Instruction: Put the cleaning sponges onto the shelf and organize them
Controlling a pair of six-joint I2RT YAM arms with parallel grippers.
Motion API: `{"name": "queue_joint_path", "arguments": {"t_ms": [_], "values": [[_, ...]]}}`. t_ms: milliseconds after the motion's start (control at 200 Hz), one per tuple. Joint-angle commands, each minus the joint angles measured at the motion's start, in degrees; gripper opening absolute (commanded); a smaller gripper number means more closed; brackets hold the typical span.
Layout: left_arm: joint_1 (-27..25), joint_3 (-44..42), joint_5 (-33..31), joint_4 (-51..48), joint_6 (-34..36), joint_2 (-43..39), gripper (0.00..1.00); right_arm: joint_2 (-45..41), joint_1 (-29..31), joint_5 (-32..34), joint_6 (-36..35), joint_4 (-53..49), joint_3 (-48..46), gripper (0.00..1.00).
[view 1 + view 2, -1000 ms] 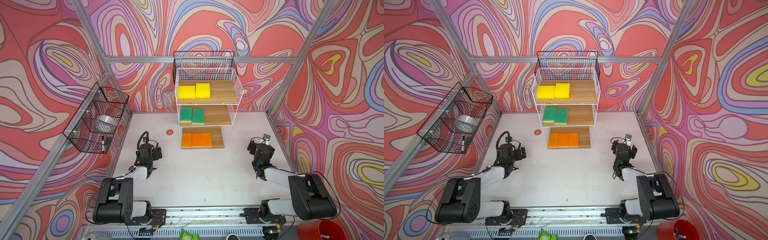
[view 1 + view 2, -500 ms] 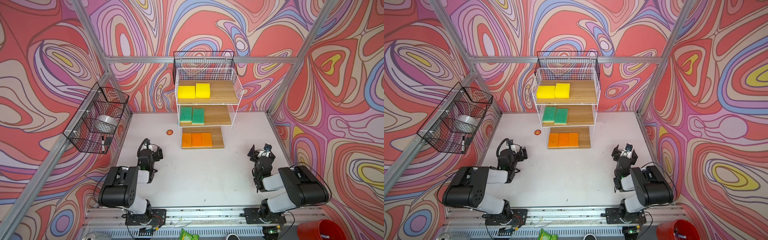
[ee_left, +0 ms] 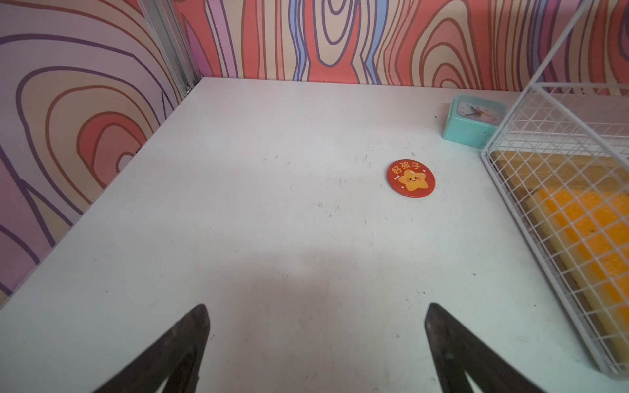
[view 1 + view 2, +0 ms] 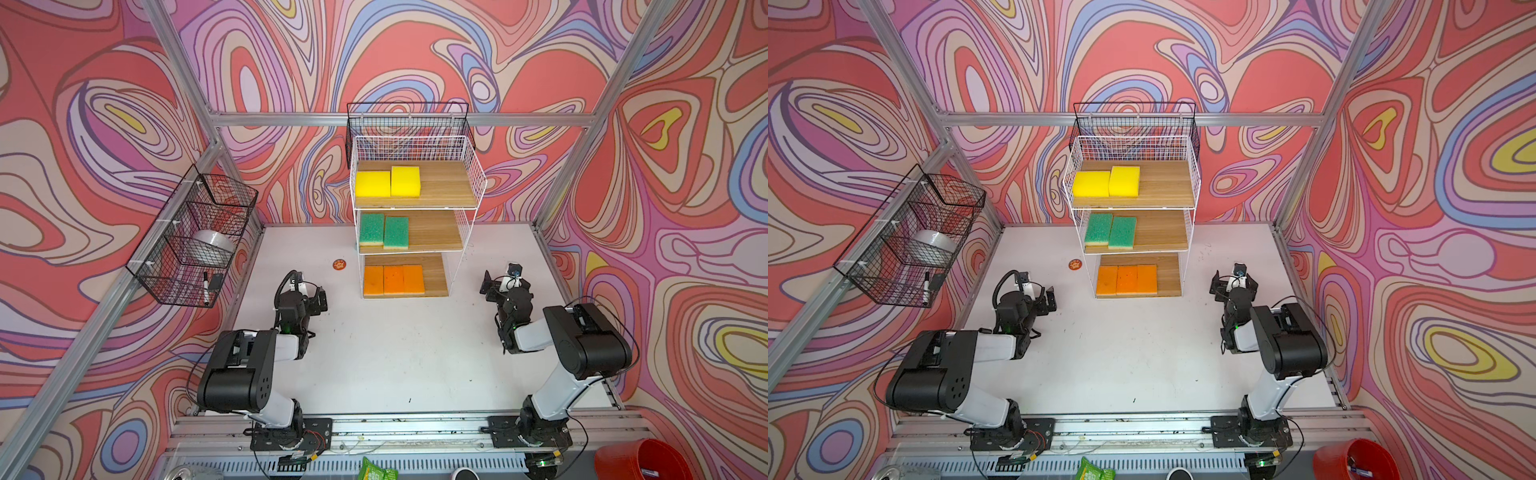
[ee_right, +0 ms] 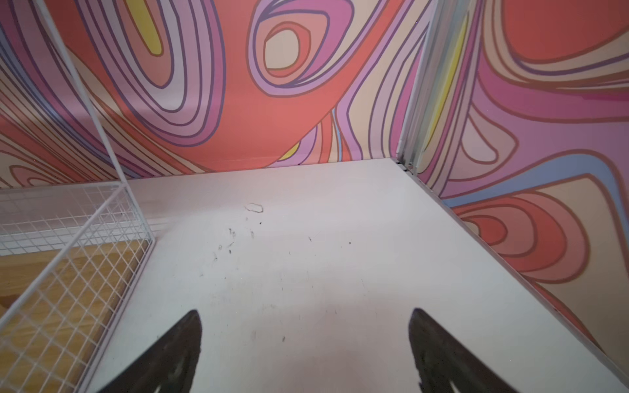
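As the shelf stands stocked and both arms are still held out over the table, left gripper and right gripper gape empty; the cleaning sponges lie sorted by colour on its boards, so the task looks done.

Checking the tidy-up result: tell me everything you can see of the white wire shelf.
The shelf is a tall, upright three-tier rack of thin white wire mesh with light wooden boards, on the white table near the back wall. Its top board holds two yellow sponges, the middle two green sponges, the bottom three orange sponges, all toward the left. A black wire basket hangs behind its top.
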Motion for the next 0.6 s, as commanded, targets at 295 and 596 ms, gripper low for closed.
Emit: {"name": "queue_joint_path", "arguments": {"t_ms": [295, 596], "values": [[0.10, 0.12, 0.38, 0.99, 1.20, 0.33, 1.00, -1.35, -1.71, -3.91, 1.03, -9.18, 0.26, 0.98], [0.06, 0.08, 0.44, 0.93, 1.18, 0.23, 1.00, -1.26, -1.78, -3.91, 1.03, -9.72, 0.57, 0.99]]}}
